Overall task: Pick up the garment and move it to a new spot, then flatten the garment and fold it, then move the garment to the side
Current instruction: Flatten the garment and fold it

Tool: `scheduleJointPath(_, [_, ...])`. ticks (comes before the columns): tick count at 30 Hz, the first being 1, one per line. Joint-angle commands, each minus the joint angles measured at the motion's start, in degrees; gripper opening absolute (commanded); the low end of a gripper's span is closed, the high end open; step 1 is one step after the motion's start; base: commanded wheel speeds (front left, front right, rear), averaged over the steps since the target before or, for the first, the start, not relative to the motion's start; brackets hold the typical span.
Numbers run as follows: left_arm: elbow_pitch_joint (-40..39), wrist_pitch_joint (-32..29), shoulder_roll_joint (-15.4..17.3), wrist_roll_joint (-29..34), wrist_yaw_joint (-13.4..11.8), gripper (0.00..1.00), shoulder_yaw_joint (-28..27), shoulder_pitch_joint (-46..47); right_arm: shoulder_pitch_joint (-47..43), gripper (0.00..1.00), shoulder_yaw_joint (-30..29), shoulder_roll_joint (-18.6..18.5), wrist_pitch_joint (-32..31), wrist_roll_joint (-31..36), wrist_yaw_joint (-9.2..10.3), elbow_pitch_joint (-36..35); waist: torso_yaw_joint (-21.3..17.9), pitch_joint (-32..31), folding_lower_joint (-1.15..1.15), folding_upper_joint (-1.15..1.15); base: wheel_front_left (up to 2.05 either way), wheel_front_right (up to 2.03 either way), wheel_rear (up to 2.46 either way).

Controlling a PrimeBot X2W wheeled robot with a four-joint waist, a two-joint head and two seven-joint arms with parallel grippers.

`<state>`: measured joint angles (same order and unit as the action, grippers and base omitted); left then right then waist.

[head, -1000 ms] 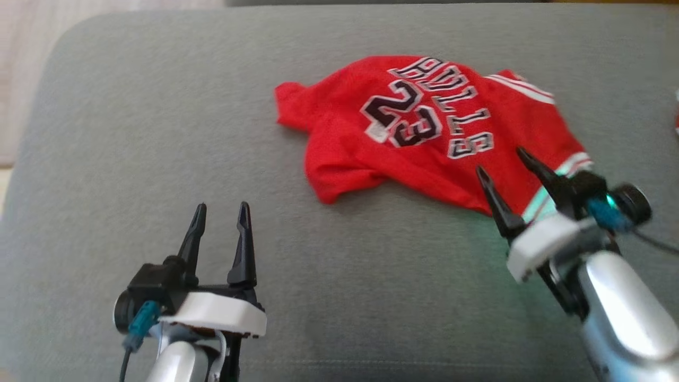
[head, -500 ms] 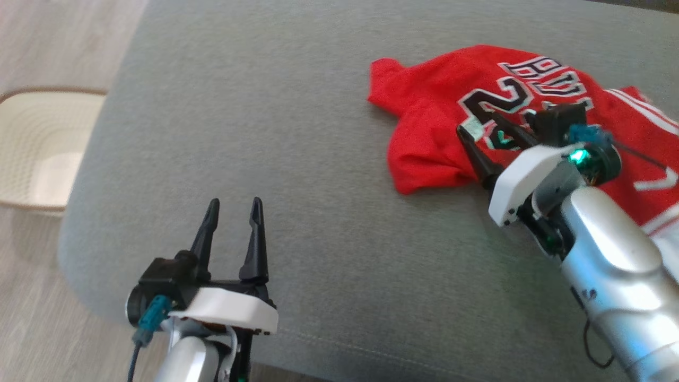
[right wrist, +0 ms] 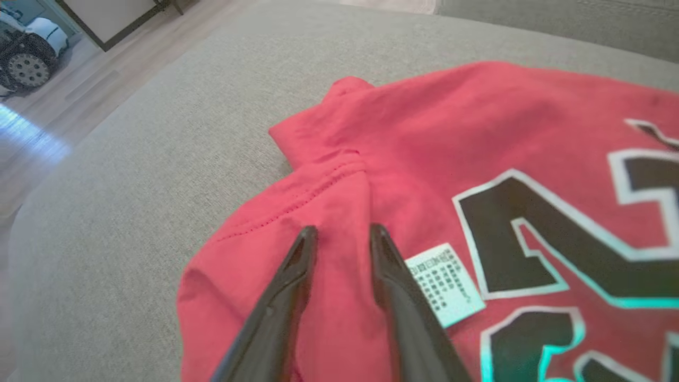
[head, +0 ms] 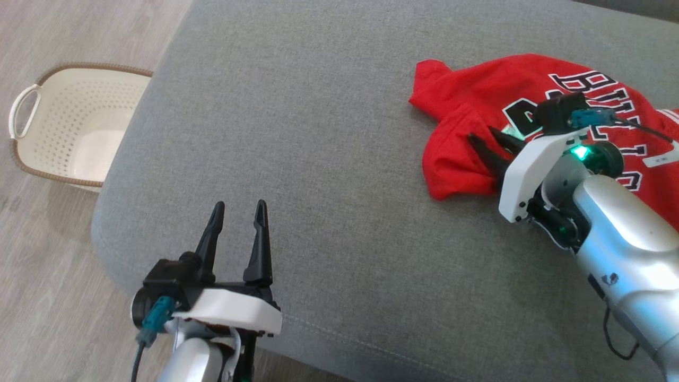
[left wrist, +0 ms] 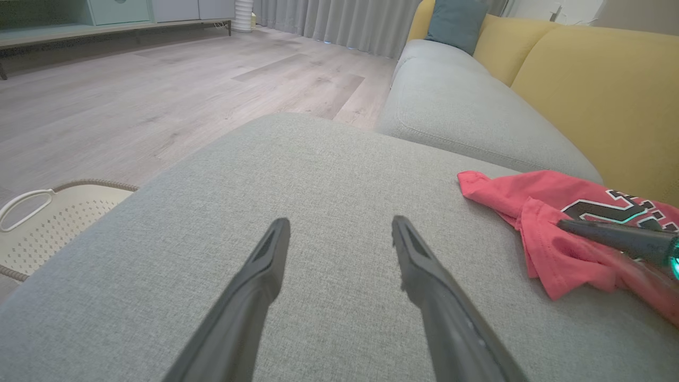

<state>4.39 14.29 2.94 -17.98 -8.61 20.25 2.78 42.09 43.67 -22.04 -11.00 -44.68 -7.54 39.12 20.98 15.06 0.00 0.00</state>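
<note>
Your right jaws just narrowed, jersey (right wrist: pixel 435 116) fold between them, clamp unconfirmed; left jaws wide apart, idle; lift likely next.

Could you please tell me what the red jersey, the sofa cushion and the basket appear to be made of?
Red jersey: thin, matte knit fabric, creased, stitched hem.
Sofa cushion: grey woven upholstery, visible weave.
Basket: probably cream plastic, perforated walls, brown rim.
</note>
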Motion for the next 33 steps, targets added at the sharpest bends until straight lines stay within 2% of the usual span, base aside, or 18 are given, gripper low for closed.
scheduleJointPath(1, [-1.63,0.71,-0.06,-0.26,-0.39,1.00,-1.51,1.31,0.96,0.37,0.91,-0.32,0.60,-0.77,0.05,-1.99,-0.13,-0.05,0.00,0.00,0.00,0.00,0.00])
scheduleJointPath(8, [-1.92,0.71,-0.06,-0.16,-0.51,1.00,-1.70,1.39,1.72,0.15,6.07,-2.95,1.63,-4.82,0.05,-5.09,-1.01,0.27,0.00,0.00,0.00,0.00,0.00])
scheduleJointPath(10, [-1.96,0.71,-0.06,-0.10,-0.49,1.00,-1.83,1.45,2.32,0.00,6.92,-3.30,2.78,-4.64,0.05,-4.70,-1.23,0.35,0.00,0.00,0.00,0.00,0.00])
scheduleJointPath(21, [-1.47,0.71,-0.06,0.21,-0.13,1.00,-2.09,2.13,5.25,0.00,10.86,-1.59,7.97,-5.04,0.05,-0.81,-1.64,0.55,0.00,0.00,0.00,0.00,0.00])
scheduleJointPath(28, [-1.44,0.71,-0.06,0.62,-0.27,1.00,-3.12,1.54,4.08,0.00,16.00,-2.12,11.39,-5.39,0.05,-7.61,-2.80,-0.76,0.00,0.00,0.00,0.00,0.00])
scheduleJointPath(33, [-1.87,0.71,-0.06,1.53,0.03,1.00,-4.04,1.14,0.33,0.00,21.31,-2.14,12.32,-6.22,0.05,-15.26,-5.22,-1.26,0.00,0.00,0.00,0.00,0.00])
